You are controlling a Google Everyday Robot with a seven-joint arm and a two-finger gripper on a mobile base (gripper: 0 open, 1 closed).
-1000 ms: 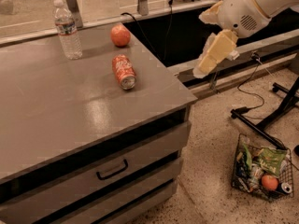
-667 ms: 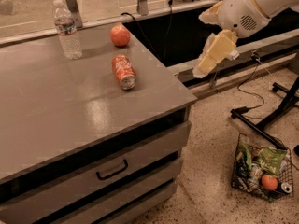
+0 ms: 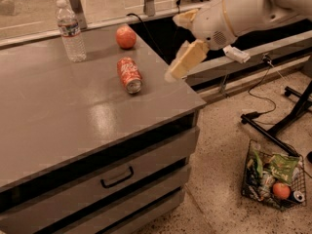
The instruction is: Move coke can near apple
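The coke can (image 3: 129, 74) lies on its side on the grey cabinet top (image 3: 58, 116), its silver end facing the front. The red-orange apple (image 3: 126, 37) sits just behind it, a short gap away, near the back edge. My gripper (image 3: 172, 48) hangs at the cabinet's right edge, to the right of the can and well above the surface. Its two cream fingers (image 3: 187, 58) are spread apart with nothing between them.
A clear water bottle (image 3: 70, 30) stands upright at the back left of the top. The cabinet has drawers with a black handle (image 3: 117, 178). On the floor at the right are a wire basket (image 3: 273, 179) of groceries, a black stand leg (image 3: 278, 126) and cables.
My gripper and arm have moved left, from out over the floor to the cabinet's right edge, closer to the can. The can, apple and bottle have not moved.
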